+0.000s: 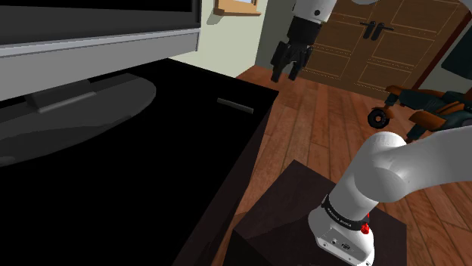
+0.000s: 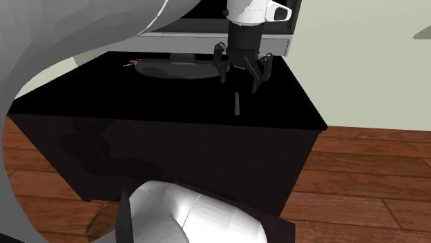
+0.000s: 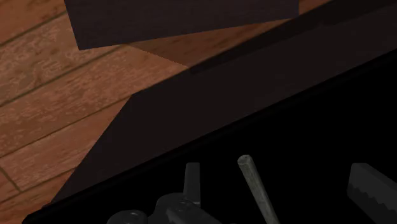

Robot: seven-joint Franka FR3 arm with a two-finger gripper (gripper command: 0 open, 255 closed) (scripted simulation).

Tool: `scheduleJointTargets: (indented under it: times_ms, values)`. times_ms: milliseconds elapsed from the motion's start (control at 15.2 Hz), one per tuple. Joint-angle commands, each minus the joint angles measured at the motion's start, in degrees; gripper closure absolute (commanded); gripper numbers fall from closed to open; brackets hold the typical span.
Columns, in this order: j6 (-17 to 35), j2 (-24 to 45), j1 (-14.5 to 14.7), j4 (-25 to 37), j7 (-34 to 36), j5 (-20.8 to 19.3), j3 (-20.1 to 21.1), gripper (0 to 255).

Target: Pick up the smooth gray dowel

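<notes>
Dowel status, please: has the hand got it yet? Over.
Hand open, over the dowel, not touching. Dowel flat on black cabinet, near TV base. Nothing between them.

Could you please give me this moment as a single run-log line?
phase: pre-grasp | gripper: open, above gray dowel, not touching | gray dowel: lying on black cabinet top | grasp: not yet made
</notes>
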Motion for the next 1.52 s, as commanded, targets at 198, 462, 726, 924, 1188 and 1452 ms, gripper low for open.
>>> scheduleJointTargets:
  times_ms: [198,462,726,924,1188,1452]
  values:
    - [5.82,4.67,1.61,-0.75,-4.92,-0.95,-0.47,0]
    - [13.24,11.57,3.68,-0.66,-11.22,-1.99,-0.89,0]
    - [20.09,18.98,5.62,0.55,-17.24,-2.82,-1.02,0]
    - [23.48,22.24,6.37,0.69,-19.63,-3.11,-0.98,0]
    - [26.69,22.93,6.36,-1.82,-19.66,-3.09,-0.98,0]
    - [28.78,23.49,6.37,-3.35,-19.69,-3.08,-0.98,0]
